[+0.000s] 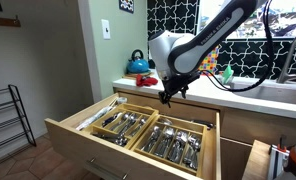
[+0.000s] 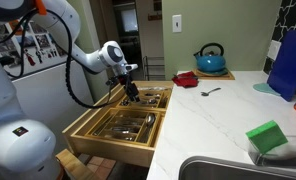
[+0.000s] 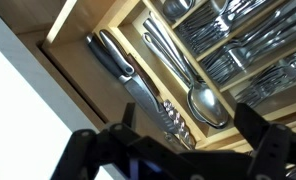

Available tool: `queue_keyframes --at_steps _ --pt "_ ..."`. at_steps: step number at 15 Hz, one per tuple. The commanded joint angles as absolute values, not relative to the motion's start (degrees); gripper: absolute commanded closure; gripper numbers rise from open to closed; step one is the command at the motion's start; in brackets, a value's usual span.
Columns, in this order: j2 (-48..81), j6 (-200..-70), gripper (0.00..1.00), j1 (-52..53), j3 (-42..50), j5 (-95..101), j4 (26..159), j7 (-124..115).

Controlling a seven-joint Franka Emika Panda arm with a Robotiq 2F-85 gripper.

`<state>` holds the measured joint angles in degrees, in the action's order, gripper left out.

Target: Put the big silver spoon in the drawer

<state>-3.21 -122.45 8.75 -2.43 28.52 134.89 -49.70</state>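
Although the gripper (image 3: 185, 128) is blurred and cut off at the bottom edge of the wrist view, its 2 dark fingers (image 3: 250, 125) are seen spread wide apart with nothing held between them. Beneath it, the big silver spoon (image 3: 201, 98) is seen lying in a narrow wooden compartment of the drawer (image 3: 63, 22), its bowl nearest the gripper and its handle running toward the top of the view. Dark-handled knives (image 3: 116, 58) are laid in the next compartment, beside the drawer's side wall. Further compartments of cutlery (image 3: 238, 40) are cropped by the view's right edge. Whether spoon and fingers touch cannot be told. In both exterior views the drawer is shown pulled open under a white counter (image 2: 218, 110), with the gripper held low over it. In the second of them the spoon can be picked out among the cutlery. A small spoon is seen on the counter near a blue kettle (image 2: 210, 58) and a red object (image 2: 186, 78).
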Motion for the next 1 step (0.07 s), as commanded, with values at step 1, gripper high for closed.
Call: queue_keyframes --at_steps 1 --pt "-3.4 -122.43 0.0 7.17 -4.1 28.38 135.04 -49.37"
